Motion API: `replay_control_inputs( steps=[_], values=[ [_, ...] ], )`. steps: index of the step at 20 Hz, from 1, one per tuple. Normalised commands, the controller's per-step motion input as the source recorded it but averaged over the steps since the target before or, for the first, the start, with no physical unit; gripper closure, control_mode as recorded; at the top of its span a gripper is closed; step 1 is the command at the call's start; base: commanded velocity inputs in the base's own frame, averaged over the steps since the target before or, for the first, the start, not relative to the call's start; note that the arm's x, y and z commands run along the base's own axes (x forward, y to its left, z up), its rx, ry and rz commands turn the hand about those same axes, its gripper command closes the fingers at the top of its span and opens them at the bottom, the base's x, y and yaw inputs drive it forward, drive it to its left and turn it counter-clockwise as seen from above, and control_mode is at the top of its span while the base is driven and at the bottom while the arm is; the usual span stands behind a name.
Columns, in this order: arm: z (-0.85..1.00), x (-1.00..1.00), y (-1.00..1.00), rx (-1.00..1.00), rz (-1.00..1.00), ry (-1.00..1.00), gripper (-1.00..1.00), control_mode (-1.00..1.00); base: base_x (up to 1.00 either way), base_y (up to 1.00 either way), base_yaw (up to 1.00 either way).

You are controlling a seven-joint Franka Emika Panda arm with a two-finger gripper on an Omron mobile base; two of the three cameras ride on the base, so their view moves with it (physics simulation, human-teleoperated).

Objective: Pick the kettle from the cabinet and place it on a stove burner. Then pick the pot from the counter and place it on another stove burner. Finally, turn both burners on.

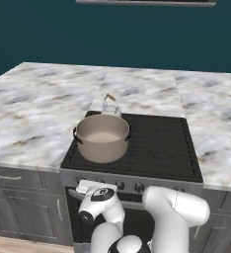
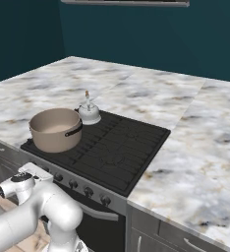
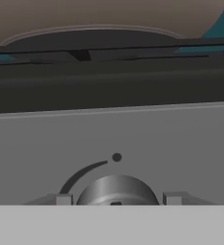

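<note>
The tan pot (image 1: pixel 102 137) (image 2: pixel 55 129) sits on the front left stove burner. Behind it the small silvery kettle (image 1: pixel 110 106) (image 2: pixel 89 114) stands on the back left burner. My gripper (image 3: pixel 117 200) is low, against the stove's front panel (image 3: pixel 133 139). It is open around the leftmost knob (image 3: pixel 116 189), which sits between its two finger tips. The hand (image 1: pixel 90 190) (image 2: pixel 26 179) points at the panel's left end, below the pot. The cabinet is out of view.
The black cooktop (image 1: pixel 162 143) (image 2: pixel 122 147) has bare grates on its right half. A row of dark knobs (image 1: pixel 139 188) (image 2: pixel 87 192) lines the grey front. Marble counter (image 1: pixel 33 108) (image 2: pixel 195 147) flanks the stove on both sides. Grey drawers (image 1: pixel 14 178) lie below.
</note>
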Motion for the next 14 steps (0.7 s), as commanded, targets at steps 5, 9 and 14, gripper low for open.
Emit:
replay_control_inputs(
  steps=[5, 9, 14],
  values=[
    [0.0, 0.0, 0.11, -0.09, 0.0, 0.0, 1.0, -1.0, 0.0, 0.0, 0.0],
    [-0.03, 0.0, 0.09, -0.01, 0.0, 0.0, -1.0, -1.0, 0.0, 0.0, 0.0],
    [0.0, 0.0, 0.03, -0.01, -0.01, 0.0, -1.0, -1.0, 0.0, 0.0, 0.0]
  ],
)
